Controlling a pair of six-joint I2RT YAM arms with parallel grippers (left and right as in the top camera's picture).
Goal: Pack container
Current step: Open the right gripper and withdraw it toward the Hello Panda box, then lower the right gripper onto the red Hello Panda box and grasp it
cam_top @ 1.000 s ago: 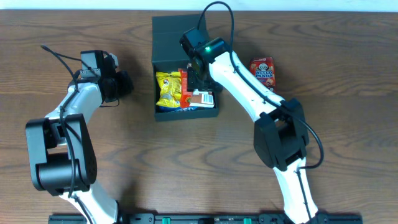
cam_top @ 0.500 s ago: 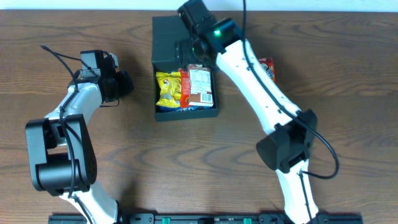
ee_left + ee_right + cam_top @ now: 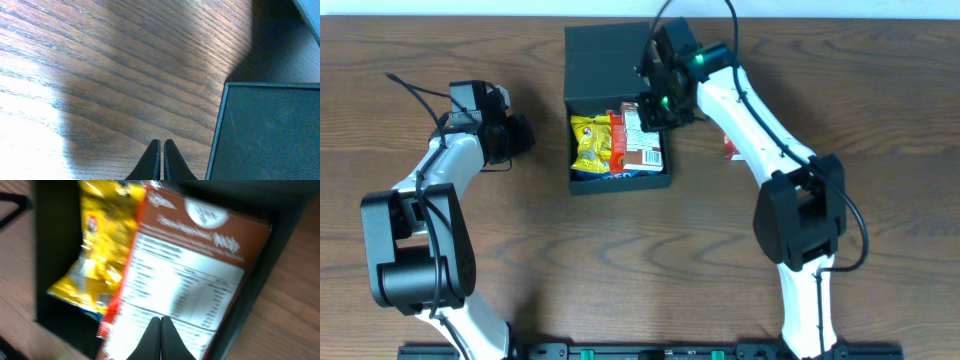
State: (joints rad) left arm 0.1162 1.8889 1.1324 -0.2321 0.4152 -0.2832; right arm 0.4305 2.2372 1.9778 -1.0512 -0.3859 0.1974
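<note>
Currently, the container (image 3: 605, 55) is seen open at the far middle of the table (image 3: 470, 250), a yellow packet (image 3: 588, 143) and a brown packet (image 3: 190, 275) laid inside. The right gripper (image 3: 160, 322), above the brown packet, and the left gripper (image 3: 161, 145), left of the container, are pressed together, empty.

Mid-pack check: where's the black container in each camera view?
Overhead: container top centre, open.
Left wrist: dark panel at lower right.
Right wrist: dark walls framing the yellow packet.
Shared landmark: the wood-grain table, in all three.
</note>
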